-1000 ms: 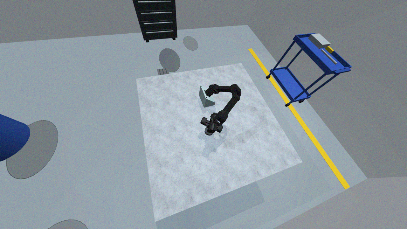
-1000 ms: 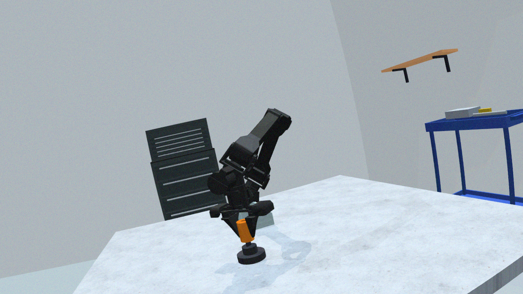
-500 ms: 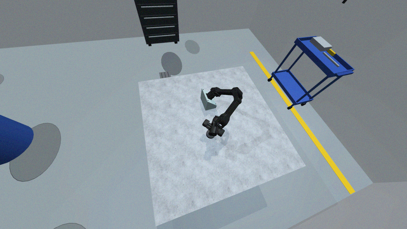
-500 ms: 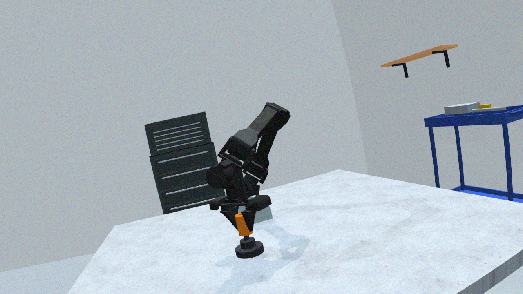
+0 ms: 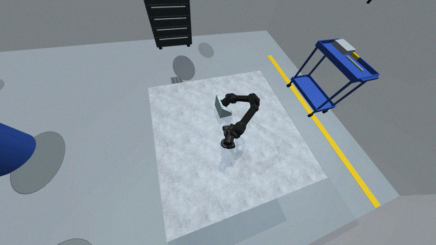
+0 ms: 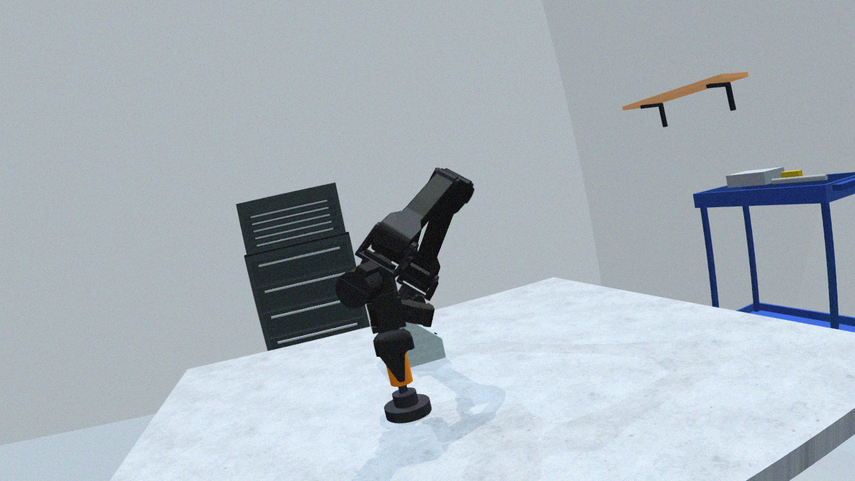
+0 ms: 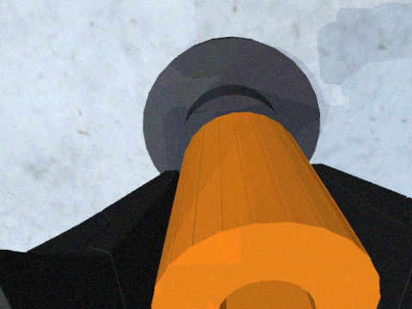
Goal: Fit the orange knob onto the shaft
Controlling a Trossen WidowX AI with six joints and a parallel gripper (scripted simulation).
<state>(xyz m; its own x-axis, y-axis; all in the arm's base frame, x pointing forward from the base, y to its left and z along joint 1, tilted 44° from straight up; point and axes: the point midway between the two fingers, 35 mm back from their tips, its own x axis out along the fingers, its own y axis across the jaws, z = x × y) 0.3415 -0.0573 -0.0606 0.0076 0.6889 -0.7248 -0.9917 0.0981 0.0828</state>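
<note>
The orange knob [image 6: 409, 377] [image 7: 245, 189] is held over the round pedestal, in line with it. My gripper [image 6: 400, 379] [image 7: 244, 181] is shut on the knob, with one black finger on each side in the wrist view. The dark pedestal [image 6: 407, 410] [image 7: 232, 64] stands on the table and has a narrower raised hub. A short piece of the dark shaft [image 6: 403, 389] shows between the knob's lower end and the hub, so the knob is not down on the pedestal. The shaft's top and its flat side are hidden. In the top view the arm covers the knob.
The pale marble table [image 5: 188, 182] [image 6: 598, 389] bears the pedestal and the arm. A grey-green angled block [image 5: 223, 113] [image 6: 429, 348] stands at the arm's base. A blue cart [image 5: 311, 91] [image 6: 759, 196] and a dark drawer cabinet [image 5: 172, 24] [image 6: 304, 263] stand beyond the table.
</note>
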